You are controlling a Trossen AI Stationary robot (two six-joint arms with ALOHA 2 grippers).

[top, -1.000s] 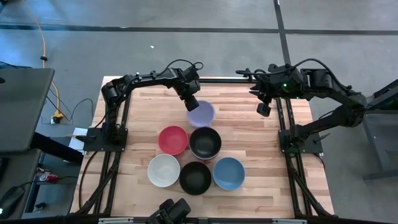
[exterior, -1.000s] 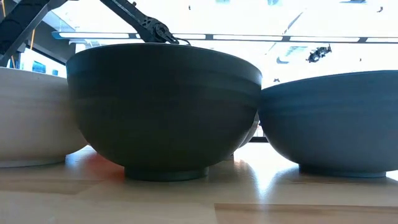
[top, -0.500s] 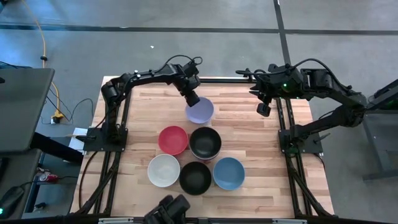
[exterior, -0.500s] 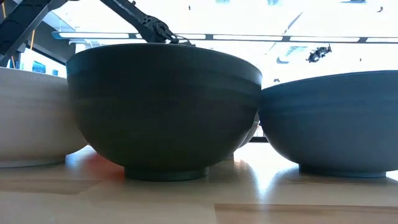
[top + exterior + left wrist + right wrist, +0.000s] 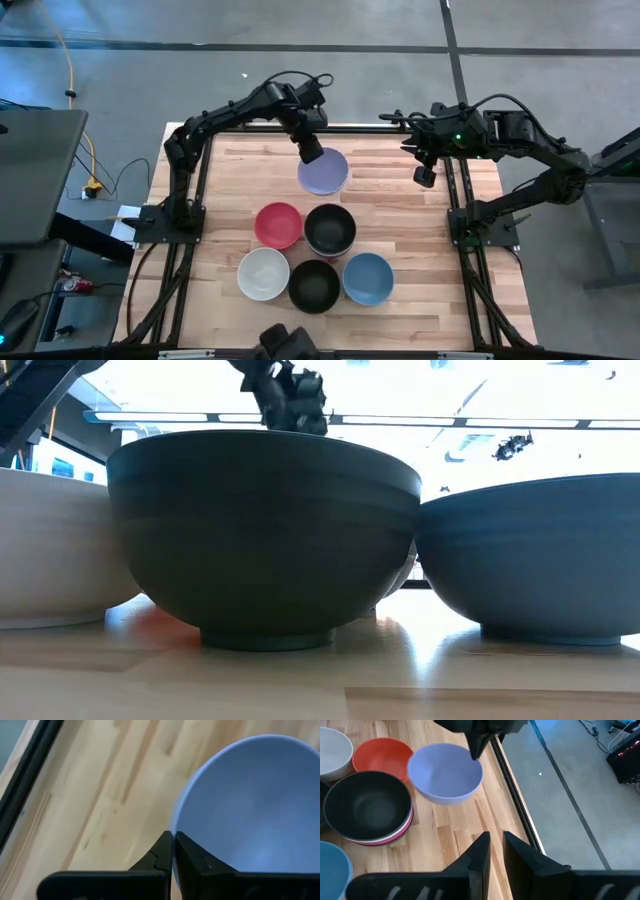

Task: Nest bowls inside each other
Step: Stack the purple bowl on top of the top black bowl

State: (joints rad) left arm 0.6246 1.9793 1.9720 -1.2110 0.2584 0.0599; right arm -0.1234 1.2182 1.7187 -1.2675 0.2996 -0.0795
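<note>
My left gripper [image 5: 312, 152] is over the far middle of the table, shut on the lavender bowl [image 5: 324, 172], which also shows in the right wrist view [image 5: 445, 772]. Near of it, each standing on its foot, are a red bowl [image 5: 278, 224] and a black bowl [image 5: 330, 229]; the black one sits nested in a white and a magenta bowl [image 5: 395, 836]. In the near row stand a white bowl [image 5: 263, 273], a black bowl [image 5: 314, 286] and a blue bowl [image 5: 368, 278]. My right gripper [image 5: 424, 175] waits at the table's far right, with a narrow gap between its fingers. My left gripper pinches the lavender bowl's rim [image 5: 172, 827] on its far-left side, one finger [image 5: 195, 860] inside the bowl and one [image 5: 160, 856] outside. The fingers come from above, slanting down. The bowl hangs tilted below them and looks lifted clear of the table.
The low view is filled by the near black bowl [image 5: 262, 540], the blue bowl [image 5: 530, 560] and the white bowl [image 5: 50, 550]. A dark frame rail [image 5: 512, 795] runs along the table's edge. Bare wood [image 5: 420, 240] lies right of the bowls.
My left gripper has risen and drawn a little toward the table's far edge, still shut on the lavender bowl's rim. The bowl has gone with it, shifting toward the far edge and away from the red and black bowls.
</note>
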